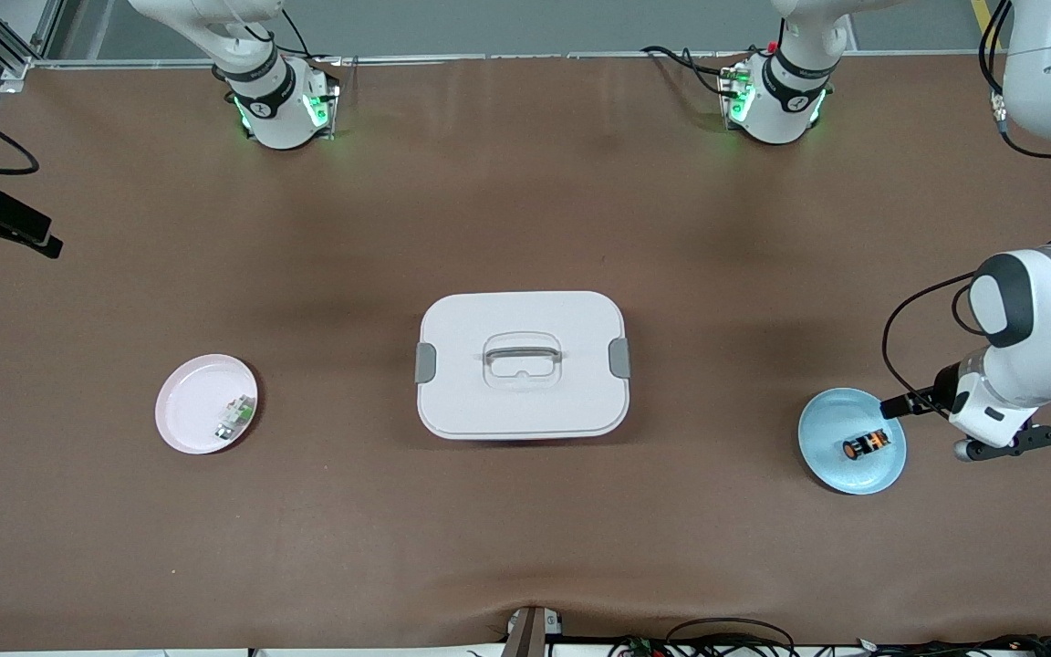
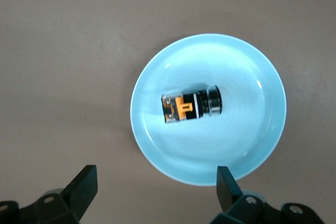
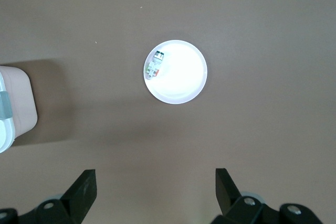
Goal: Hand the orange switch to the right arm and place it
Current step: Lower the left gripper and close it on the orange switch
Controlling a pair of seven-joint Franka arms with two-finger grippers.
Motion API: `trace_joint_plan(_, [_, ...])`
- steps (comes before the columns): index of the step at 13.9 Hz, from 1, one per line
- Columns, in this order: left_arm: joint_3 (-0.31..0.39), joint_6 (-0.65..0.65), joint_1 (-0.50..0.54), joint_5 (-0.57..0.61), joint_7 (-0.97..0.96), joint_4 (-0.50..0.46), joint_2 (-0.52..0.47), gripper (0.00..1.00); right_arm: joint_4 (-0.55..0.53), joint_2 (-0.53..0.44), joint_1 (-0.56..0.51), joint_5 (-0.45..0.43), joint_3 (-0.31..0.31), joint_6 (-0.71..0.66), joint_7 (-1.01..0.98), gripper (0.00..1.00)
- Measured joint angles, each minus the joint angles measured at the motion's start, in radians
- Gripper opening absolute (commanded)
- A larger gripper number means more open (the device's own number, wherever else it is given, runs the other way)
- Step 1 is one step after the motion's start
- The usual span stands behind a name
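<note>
**Two plates and a closed box on a brown table, with the orange switch lying in the blue plate**

A brown table (image 1: pixel 525 547) is seen from above. Three containers are set out in a row across it.

Toward the left arm's end, a light blue plate (image 1: pixel 831 461) is placed. The orange switch (image 1: pixel 868 445) is lying on its side in the middle of this plate, its orange-and-black banded body plainly shown in the left wrist view. Nothing else is held in the plate.

At the centre of the table, a white lidded box (image 1: pixel 523 363) is placed, with grey clasps at both ends and a handle recessed in the lid. The lid is shut, so the contents cannot be seen.

Toward the right arm's end, a pale pink plate (image 1: pixel 188 406) is placed. A small white-and-green component (image 1: pixel 234 418) is resting in it, close to the rim.

The left gripper (image 2: pixel 157 190) is held above the table just beside the blue plate, its fingers spread wide and holding nothing. The right gripper (image 3: pixel 156 190) is held high over the table near the pink plate, fingers likewise spread and unladen.
</note>
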Motion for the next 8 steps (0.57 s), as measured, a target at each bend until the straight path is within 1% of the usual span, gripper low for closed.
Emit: trace_joint_plan(8, [0.007, 0.089, 0.000, 0.000, -0.018, 0.007, 0.078, 1.00, 0.000, 0.000, 0.000, 0.000, 0.000, 0.000, 0.000, 1.00])
